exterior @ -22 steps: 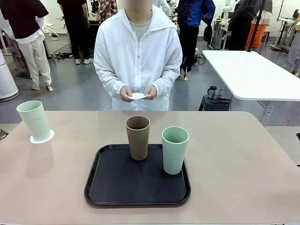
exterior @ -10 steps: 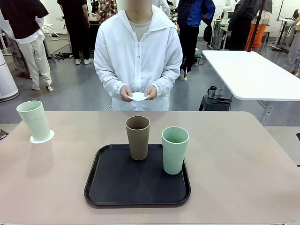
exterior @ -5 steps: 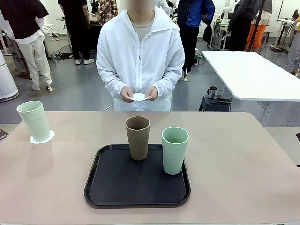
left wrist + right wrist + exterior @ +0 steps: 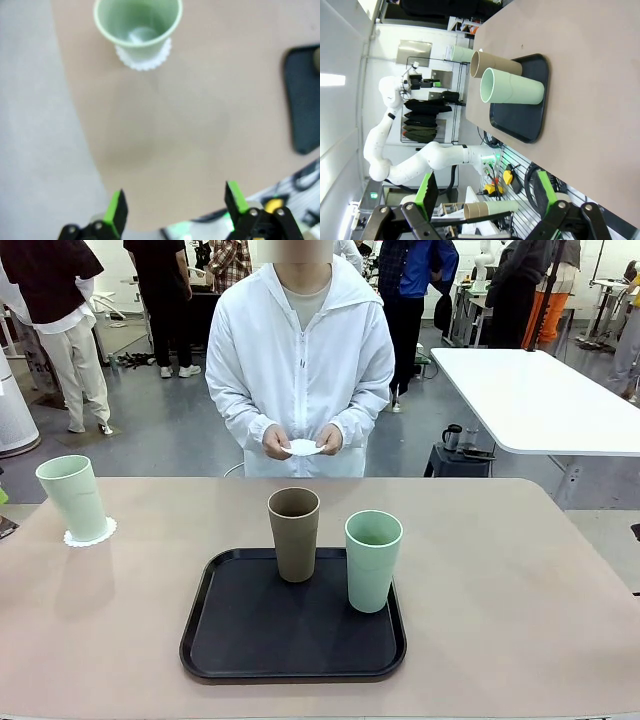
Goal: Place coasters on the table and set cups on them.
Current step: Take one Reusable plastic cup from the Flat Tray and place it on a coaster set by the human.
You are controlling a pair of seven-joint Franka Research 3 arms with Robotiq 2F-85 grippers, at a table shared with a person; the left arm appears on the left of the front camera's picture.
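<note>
A pale mint cup (image 4: 72, 497) stands on a white lacy coaster (image 4: 92, 534) at the far left of the beige table (image 4: 520, 590). A brown cup (image 4: 294, 532) and a second mint cup (image 4: 373, 559) stand upright on the black tray (image 4: 290, 635). The person across the table holds another coaster (image 4: 303, 447) in both hands. My left gripper (image 4: 176, 205) is open and hangs over the table's edge, well back from the mint cup (image 4: 137, 22) and its coaster (image 4: 142, 57). My right gripper (image 4: 486, 192) is open and holds nothing, far from the tray's cups (image 4: 512, 91).
A white table (image 4: 540, 400) stands behind at the right, with a small dark mug (image 4: 452, 435) on a stool beside it. Other people stand farther back. Bare tabletop lies to the right of the tray (image 4: 520, 117) and between it and the left cup.
The person has shifted slightly to the right, still holding the coaster in both hands. The cups and the tray have not moved.
</note>
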